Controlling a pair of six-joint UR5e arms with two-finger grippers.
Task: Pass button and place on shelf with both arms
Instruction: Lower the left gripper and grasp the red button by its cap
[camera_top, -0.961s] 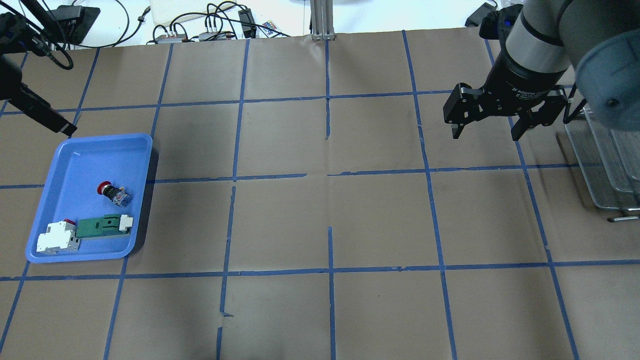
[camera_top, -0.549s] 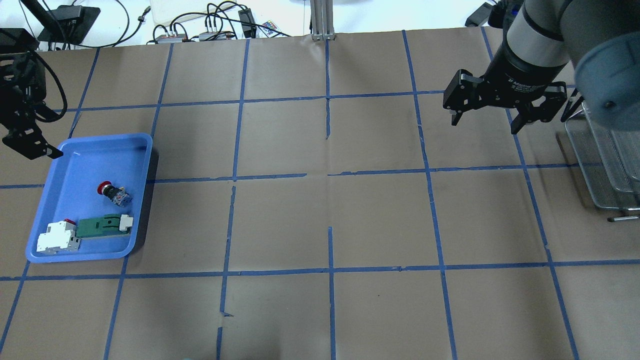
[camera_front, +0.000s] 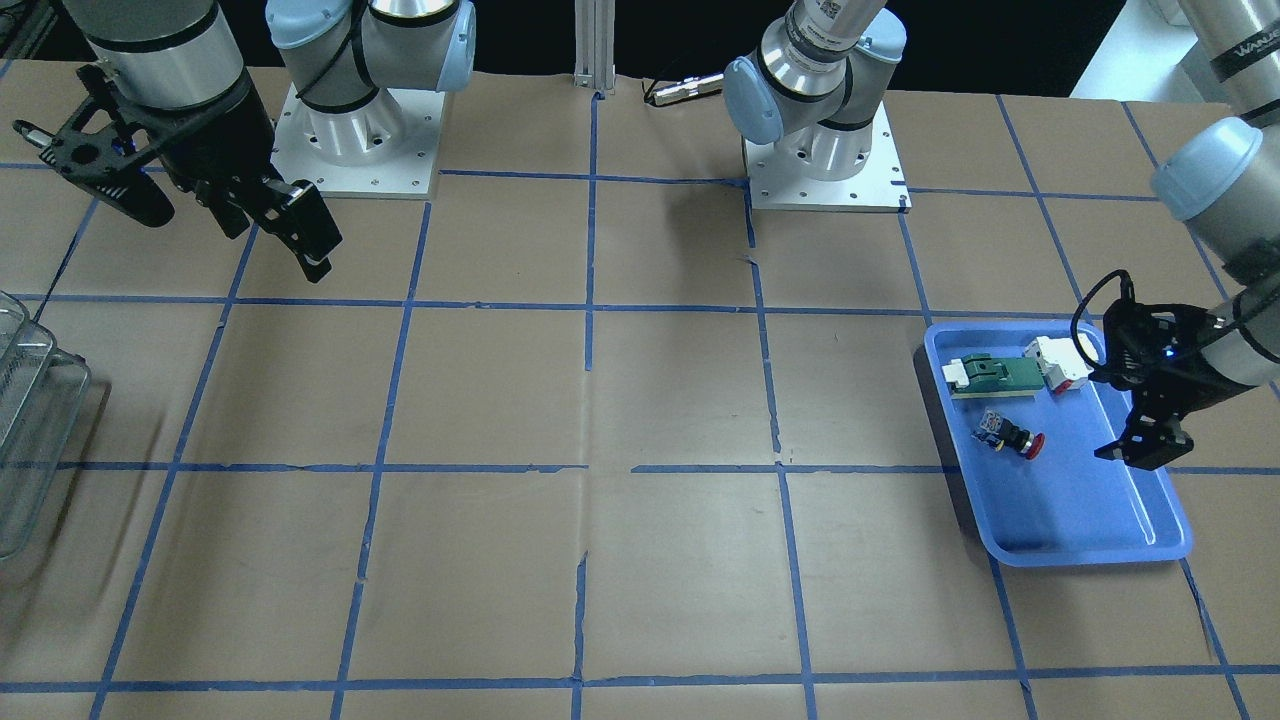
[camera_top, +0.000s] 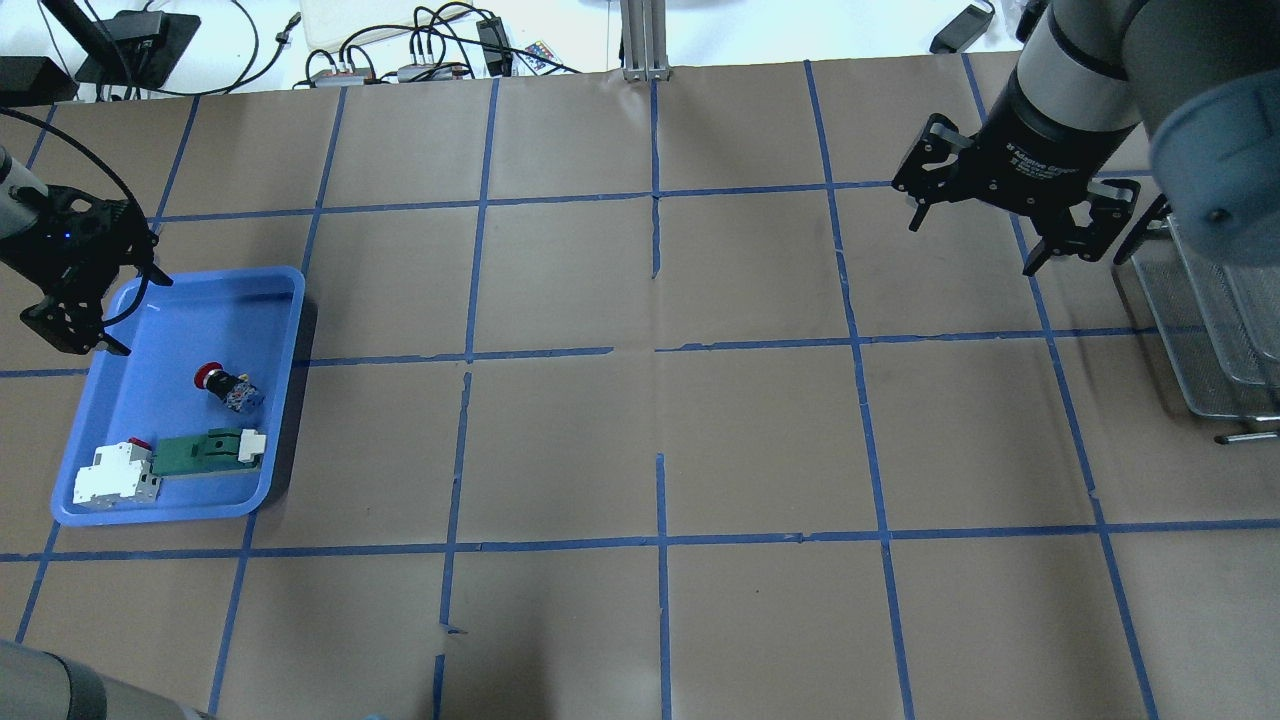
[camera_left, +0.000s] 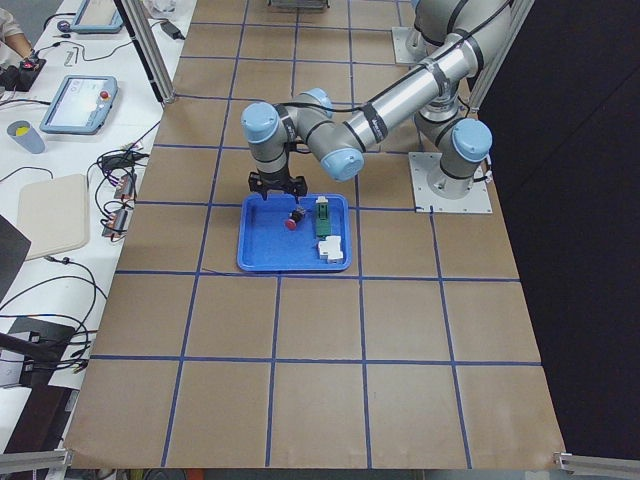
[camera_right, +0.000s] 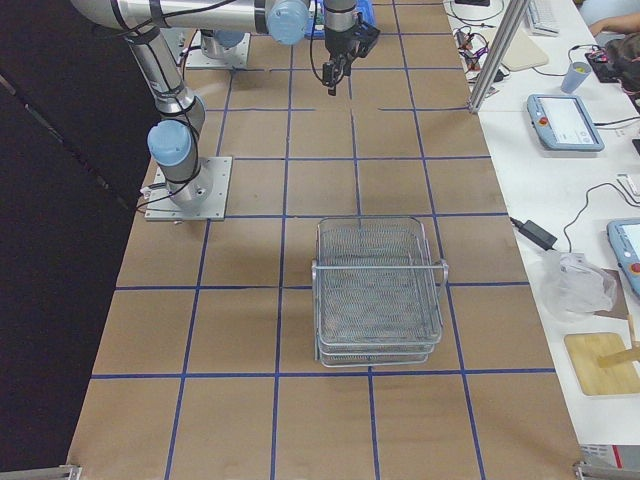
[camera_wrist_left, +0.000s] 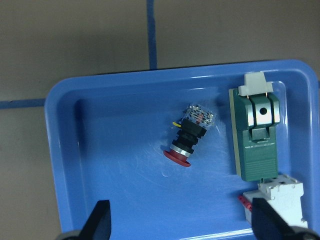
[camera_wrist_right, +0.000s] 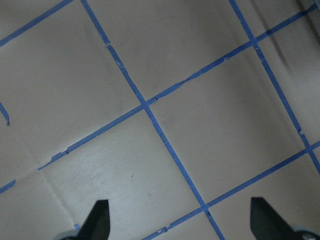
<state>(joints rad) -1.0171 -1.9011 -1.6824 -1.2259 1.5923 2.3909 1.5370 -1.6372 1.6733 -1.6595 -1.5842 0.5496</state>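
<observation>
Brown paper, ruled into squares by blue tape, covers the table (camera_top: 640, 440). The left gripper (camera_wrist_left: 182, 225) has its black fingers (camera_wrist_left: 100, 222) spread wide with nothing between them. It hangs above the far left corner of a shallow blue plastic tray (camera_wrist_left: 56, 130).

In the left wrist view, the small push-button switch (camera_wrist_left: 190, 137) with the red mushroom head lies on its side on the tray floor. It is ahead of the fingertips and roughly midway between them, touching neither. Its red head points back toward the gripper and its clear bluish block points away.

Beside the button but apart from it lies a flat green-and-white part (camera_wrist_left: 255, 135). A white-and-red block (camera_wrist_left: 277, 200) sits right at that part's near end.

The right gripper (camera_top: 972, 247) is well apart across the table, with its fingers (camera_wrist_right: 97, 222) also wide open and empty above bare paper. Just beyond it, at the table's right end, stands the silvery wire-mesh shelf (camera_right: 380, 290).
</observation>
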